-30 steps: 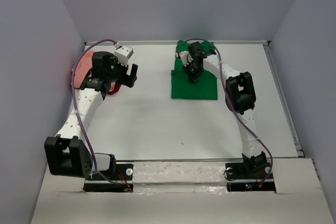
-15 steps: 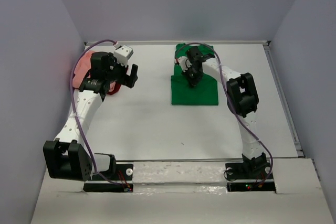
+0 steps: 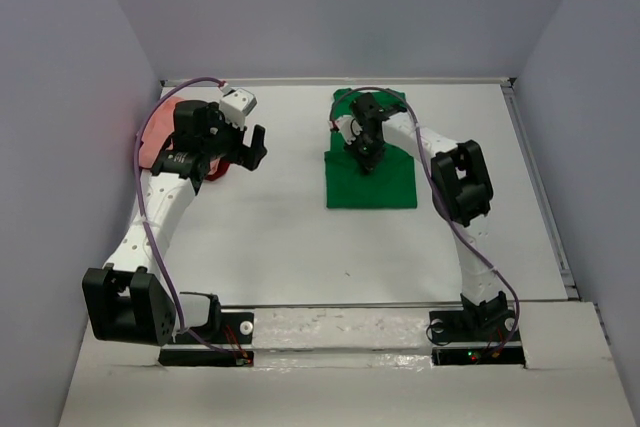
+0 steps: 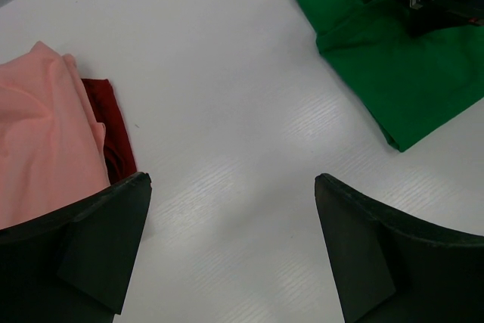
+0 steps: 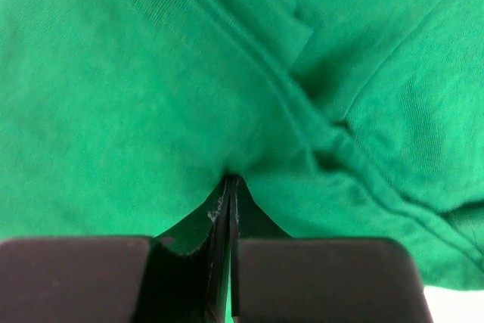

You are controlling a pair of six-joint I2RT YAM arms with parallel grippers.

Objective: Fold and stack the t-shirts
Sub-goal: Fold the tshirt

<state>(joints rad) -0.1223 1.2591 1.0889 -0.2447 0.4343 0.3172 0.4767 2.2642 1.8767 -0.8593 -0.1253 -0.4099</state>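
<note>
Since 1 second ago my right fingers (image 5: 229,187), pinched shut on a fold, have dragged the bright green cloth t-shirt (image 3: 385,187) lower at upper centre of the white desk (image 3: 280,232), likely to smooth it; left fingers (image 4: 232,183) wait spread wide beside the salmon-pink cloth t-shirt (image 4: 38,138).

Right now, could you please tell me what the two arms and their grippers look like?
Both the left arm and right arm have white links dotted with small holes, bulky black joints and a purple cable looping alongside. The left gripper and right gripper have broad, black, matte fingers.
</note>
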